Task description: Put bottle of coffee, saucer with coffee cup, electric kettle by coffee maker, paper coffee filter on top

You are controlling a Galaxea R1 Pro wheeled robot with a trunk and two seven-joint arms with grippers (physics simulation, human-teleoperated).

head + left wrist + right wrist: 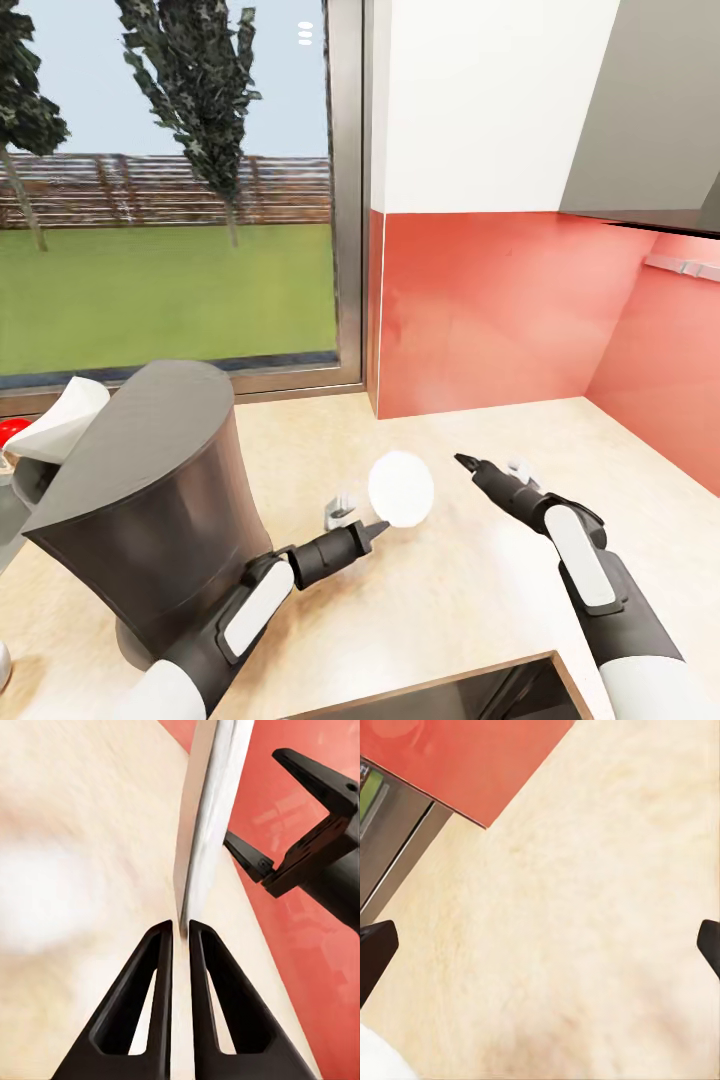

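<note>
While its two black fingers press together on the rim of the small round white saucer [401,488], the left gripper [381,525] holds that plate tilted on edge above the long light beige wood-grain countertop [480,620]; the right gripper [492,466], jaws spread wide, hovers just beside it; the tall dark grey coffee maker [150,500] stands to the left.

The left arm reaches toward two o'clock, its gripper [378,525] pinched tight on the edge of the saucer [402,488]. The right arm extends toward eleven o'clock, its gripper [490,464] spread wide.
</note>
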